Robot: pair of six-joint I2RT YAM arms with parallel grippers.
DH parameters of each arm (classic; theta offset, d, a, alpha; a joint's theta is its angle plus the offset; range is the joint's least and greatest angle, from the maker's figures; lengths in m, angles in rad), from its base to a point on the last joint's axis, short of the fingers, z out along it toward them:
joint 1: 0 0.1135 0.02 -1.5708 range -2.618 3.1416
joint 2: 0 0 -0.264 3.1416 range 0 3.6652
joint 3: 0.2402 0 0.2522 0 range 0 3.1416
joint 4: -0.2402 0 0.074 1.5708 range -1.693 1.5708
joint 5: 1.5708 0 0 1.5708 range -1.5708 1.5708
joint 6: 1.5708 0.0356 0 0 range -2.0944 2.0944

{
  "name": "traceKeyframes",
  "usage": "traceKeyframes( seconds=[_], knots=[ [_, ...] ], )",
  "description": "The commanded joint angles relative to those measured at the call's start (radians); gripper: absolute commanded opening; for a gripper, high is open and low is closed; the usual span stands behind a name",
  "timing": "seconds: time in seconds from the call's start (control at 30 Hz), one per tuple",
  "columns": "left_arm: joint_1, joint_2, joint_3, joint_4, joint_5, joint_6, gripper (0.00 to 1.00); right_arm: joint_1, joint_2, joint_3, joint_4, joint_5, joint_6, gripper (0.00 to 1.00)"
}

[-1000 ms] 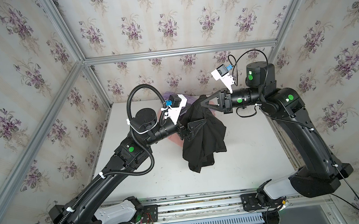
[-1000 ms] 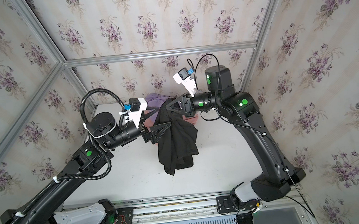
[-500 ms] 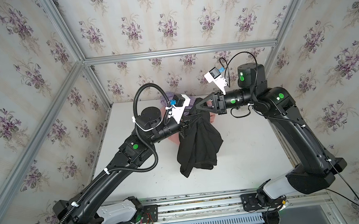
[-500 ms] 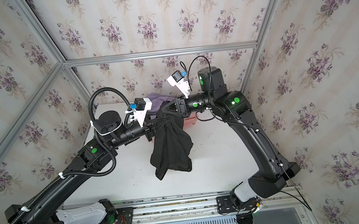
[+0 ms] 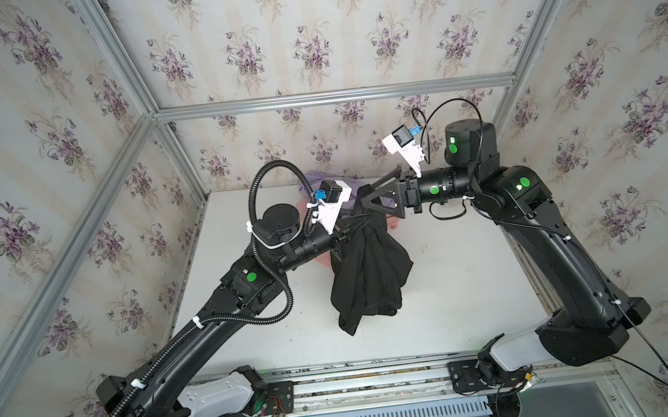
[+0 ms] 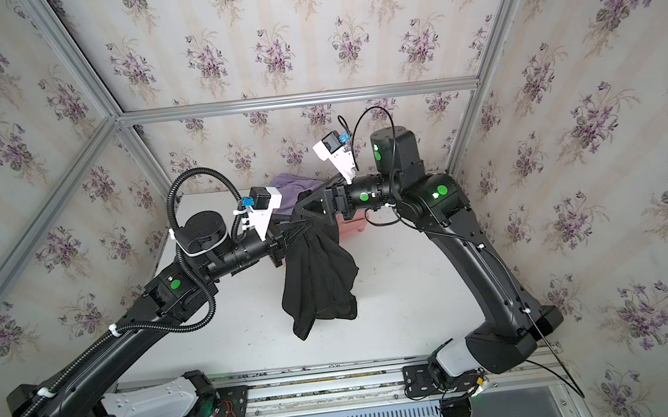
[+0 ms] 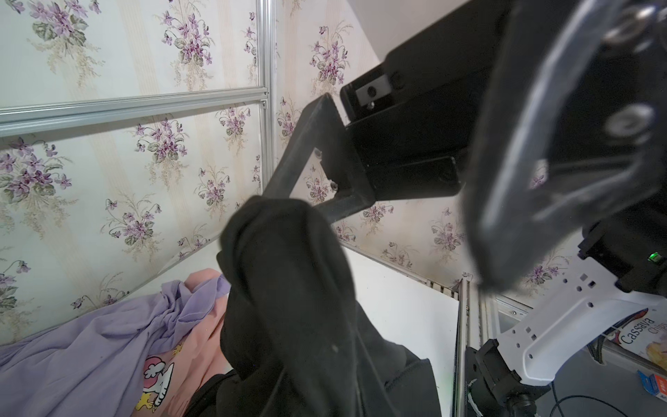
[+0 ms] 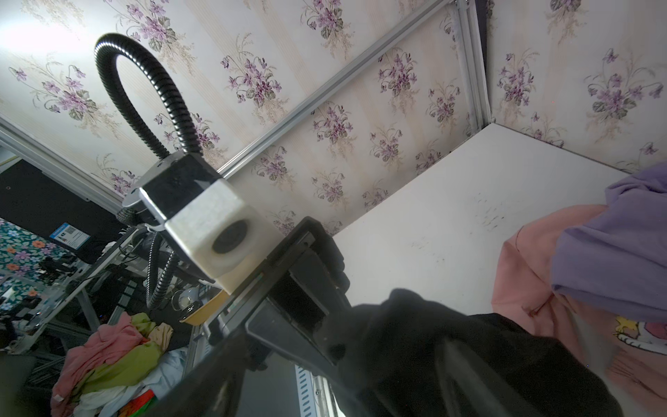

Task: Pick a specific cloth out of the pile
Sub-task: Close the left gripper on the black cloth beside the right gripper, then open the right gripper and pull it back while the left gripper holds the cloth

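Black cloth (image 5: 368, 273) (image 6: 318, 278) hangs bunched over the middle of the white table (image 5: 456, 281). Its top end is pinched in my left gripper (image 5: 357, 227) (image 6: 298, 227), fingers clamped on the fabric. The long axis runs from that grip down toward the table's front edge in both top views. The narrow tail (image 5: 350, 329) is lowest; can't tell if it touches the table.

My right gripper (image 5: 371, 197) (image 6: 308, 201) sits at the cloth's top, toward the table's back edge, jaws spread wide and not gripping. In the left wrist view one right finger (image 7: 296, 151) is just behind the wadded top; contact unclear.

The pile (image 6: 297, 188) lies at the table's back edge, lilac garment (image 8: 613, 260) on top of the salmon-pink garment (image 8: 523, 274), which has a cartoon print. The cloth's lower folds overlap the pink one in the left wrist view.

Open table shows in front of the cloth and toward the right arm's base. Wallpapered walls and the aluminium frame (image 5: 334, 96) hem the table's back and sides; a metal rail (image 5: 360, 372) runs along its front.
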Motion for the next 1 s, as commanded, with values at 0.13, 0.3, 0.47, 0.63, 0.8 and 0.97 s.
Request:
traceKeyframes(
  seconds=[0.13,0.3,0.47,0.63,0.8,0.97],
  knots=[
    [0.000,-0.044,-0.033,0.037,-0.044,0.002,0.17,-0.002,-0.109,-0.054,0.019,0.114,-0.125,1.00],
    [0.001,-0.094,-0.071,0.037,-0.081,0.012,0.18,-0.003,-0.243,-0.191,0.071,0.271,-0.174,1.00],
    [0.002,-0.144,-0.104,0.024,-0.121,0.026,0.18,-0.006,-0.343,-0.323,0.130,0.442,-0.188,1.00],
    [0.008,-0.198,-0.106,-0.042,-0.139,0.030,0.18,-0.006,-0.435,-0.489,0.256,0.540,-0.192,1.00],
    [0.010,-0.277,-0.142,-0.102,-0.180,0.022,0.19,-0.006,-0.514,-0.657,0.415,0.580,-0.180,1.00],
    [0.010,-0.343,-0.187,-0.141,-0.201,0.003,0.20,-0.006,-0.515,-0.722,0.450,0.630,-0.159,1.00]
  ],
)
